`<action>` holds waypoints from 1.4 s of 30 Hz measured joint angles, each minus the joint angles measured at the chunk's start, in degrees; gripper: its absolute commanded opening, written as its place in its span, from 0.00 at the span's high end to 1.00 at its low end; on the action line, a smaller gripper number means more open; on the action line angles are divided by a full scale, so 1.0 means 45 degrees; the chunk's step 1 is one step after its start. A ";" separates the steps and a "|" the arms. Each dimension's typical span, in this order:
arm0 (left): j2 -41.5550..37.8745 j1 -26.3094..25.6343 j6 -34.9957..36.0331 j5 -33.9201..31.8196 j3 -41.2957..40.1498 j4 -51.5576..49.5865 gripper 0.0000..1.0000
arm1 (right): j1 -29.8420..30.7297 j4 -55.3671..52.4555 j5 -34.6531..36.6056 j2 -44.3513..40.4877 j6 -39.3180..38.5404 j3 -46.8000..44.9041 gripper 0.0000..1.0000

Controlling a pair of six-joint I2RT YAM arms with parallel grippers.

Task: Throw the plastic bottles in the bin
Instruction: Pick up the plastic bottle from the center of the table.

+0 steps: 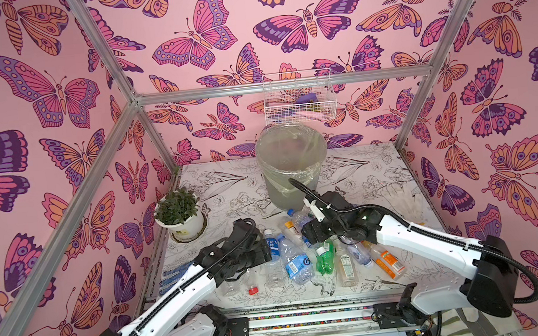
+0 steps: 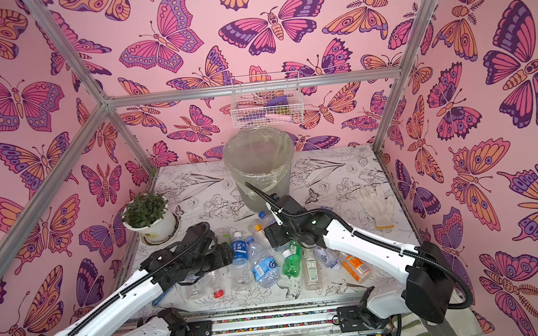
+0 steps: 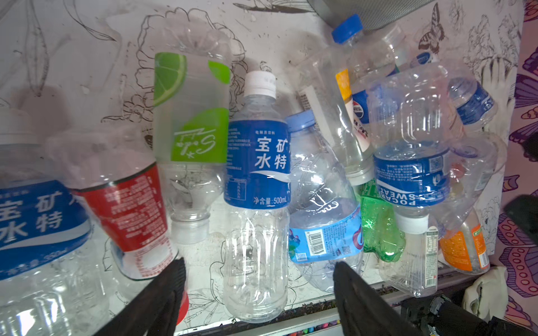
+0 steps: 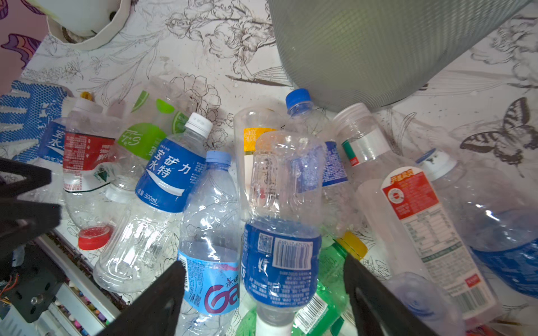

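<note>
**Left claw** (image 3: 259, 263): fingers spread wide, one on each side of the base of a white-capped bottle (image 3: 257, 174) with a dark blue label. A gap shows on both sides and nothing is pinched.

**Right claw** (image 4: 265, 261): also spread, astride a barcode-label bottle (image 4: 285, 180) whose white cap points toward the camera. No contact is visible on either flank.

**Surroundings:** Both bottles belong to the heap of plastic bottles (image 1: 302, 259) in the lower centre of a top view. They lie on their sides, overlapping, on the worktop (image 1: 229, 185). A green bottle (image 1: 324, 262) lies in the heap near the right arm. The bin (image 1: 277, 188) stands upright at the centre of the frame, just beyond the heap and much taller than any bottle. No bottle can be made out inside it. A flowerpot (image 1: 182, 223) sits to the left, and a wire basket (image 1: 298, 99) hangs on the wall above the bin.

**Assessment:** The step in hand appears to be a pick, and the task looks barely begun.

**Recommended:**
- Centre each claw across the label band.
- Close only until the bottle stops yielding, as these empties will likely crush or squirt out.
- Lift straight up to shed the neighbouring bottles.
- Send one arm at a time to the bin.
- Raise the bottle well above the rim and release over the middle, so the liner is not snagged.
</note>
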 measured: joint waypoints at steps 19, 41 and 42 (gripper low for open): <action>0.3036 -0.1681 -0.1166 -0.0670 0.0301 0.0500 0.28 | 0.0000 -0.0180 0.1336 -0.2297 0.0272 -0.0656 0.13; 0.5362 -0.2059 -0.1860 -0.0908 0.0316 0.1345 0.34 | -0.0010 -0.0155 0.1943 -0.3113 0.0384 -0.1389 0.12; 0.5421 -0.2059 -0.1870 -0.0908 0.0316 0.1394 0.33 | -0.0010 -0.0155 0.1967 -0.3167 0.0389 -0.1413 0.12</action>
